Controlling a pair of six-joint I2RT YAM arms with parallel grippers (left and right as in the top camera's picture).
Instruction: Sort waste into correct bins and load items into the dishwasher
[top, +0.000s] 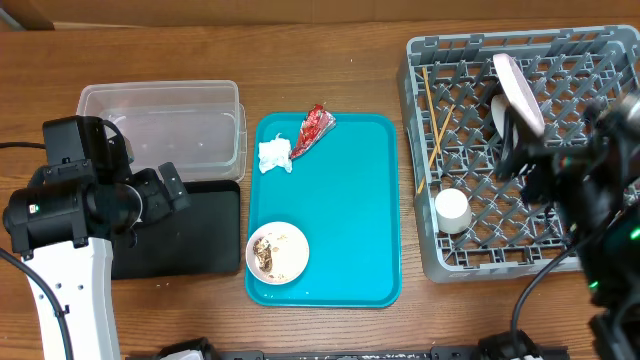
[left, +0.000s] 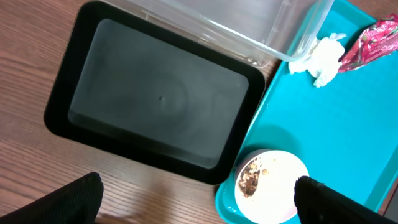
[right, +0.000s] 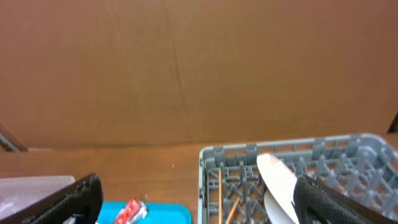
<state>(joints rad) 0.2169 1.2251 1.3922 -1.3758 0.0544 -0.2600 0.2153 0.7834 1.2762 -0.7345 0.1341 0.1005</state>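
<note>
A white bowl (top: 277, 252) with brown scraps and rice grains sits on the teal tray's (top: 345, 215) front left. A red wrapper (top: 313, 128) and a white tissue (top: 274, 155) lie at its back left. The clear tub (top: 160, 120) and black tray (top: 195, 240) lie left of it. The grey dish rack (top: 470, 265) holds chopsticks (top: 432, 120), a small cup (top: 452, 210) and an upright white plate (top: 518, 92). My left gripper (left: 199, 202) is open and empty, above the black tray (left: 161, 106). My right gripper (right: 199, 199) is open, above the rack (right: 311, 152), beside the plate (right: 278, 177).
The left arm covers part of the black tray in the overhead view. The right arm hangs over the rack's right half. Bare wooden table lies in front of the black tray and behind the teal tray. A brown wall stands behind the table.
</note>
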